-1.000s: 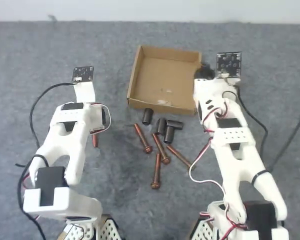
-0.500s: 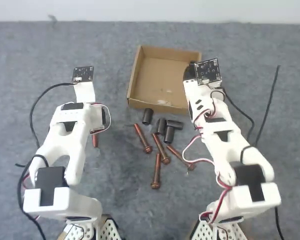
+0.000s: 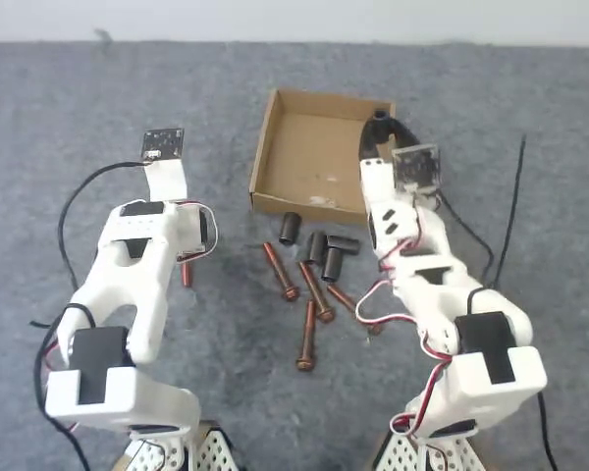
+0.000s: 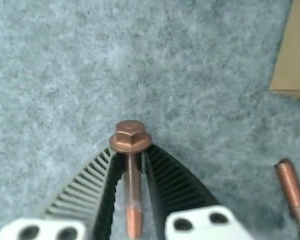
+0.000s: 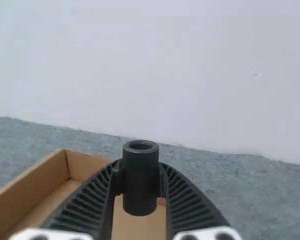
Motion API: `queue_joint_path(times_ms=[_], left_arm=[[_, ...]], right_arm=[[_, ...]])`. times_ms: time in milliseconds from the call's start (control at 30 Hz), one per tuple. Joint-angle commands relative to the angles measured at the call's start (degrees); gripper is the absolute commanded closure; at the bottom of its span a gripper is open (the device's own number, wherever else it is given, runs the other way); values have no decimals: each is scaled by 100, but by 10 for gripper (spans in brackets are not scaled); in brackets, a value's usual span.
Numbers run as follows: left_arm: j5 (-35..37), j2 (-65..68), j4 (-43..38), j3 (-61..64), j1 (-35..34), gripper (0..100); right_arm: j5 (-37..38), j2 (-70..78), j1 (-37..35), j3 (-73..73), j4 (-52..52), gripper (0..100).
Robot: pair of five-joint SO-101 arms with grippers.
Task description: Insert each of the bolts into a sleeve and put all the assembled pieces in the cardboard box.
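I think the bolt (image 4: pixel 130 137) should meet the hole of the sleeve (image 5: pixel 140 185) dead straight, then slide in slowly. The left end effector (image 4: pixel 131 154) pinched the bolt just under its head. The right end effector (image 5: pixel 140 167) pinched the sleeve upright, near the 2 o'clock corner of the cardboard box (image 3: pixel 265 147). Loose bolts (image 3: pixel 307 334) lay at the box's 6 o'clock.

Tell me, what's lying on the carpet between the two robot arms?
The high view shows loose copper bolts and black sleeves on the grey carpet between the left arm and right arm, just in front of the cardboard box.
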Motion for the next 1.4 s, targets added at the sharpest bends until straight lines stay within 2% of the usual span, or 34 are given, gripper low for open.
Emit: queue_joint_path(times_ms=[0, 200, 333, 433, 600, 767, 1000, 1367], left_arm=[[-53, -369, -114, -92, -9, 989], [-53, -369, -114, -84, 0, 989], [-53, -369, -114, -84, 0, 989], [-53, -369, -114, -75, 9, 989], [-53, -369, -114, -66, 9, 989], [-53, -369, -97, -57, 9, 989], [-53, -369, -97, -57, 9, 989], [-53, -387, -105, -48, 26, 989]], right_arm=[[-510, -119, -57, 220, -585, 993], [-1143, -75, -198, 949, -980, 993], [-1160, -127, -549, 1697, -1552, 993], [-1134, -127, -831, 2180, -1851, 993], [-457, -127, -1174, 2910, -1982, 993], [-431, -127, -1516, 3569, -3152, 993], [-422, -119, -1727, 4123, -4075, 993], [-422, -57, -1736, 4123, -3864, 993]])
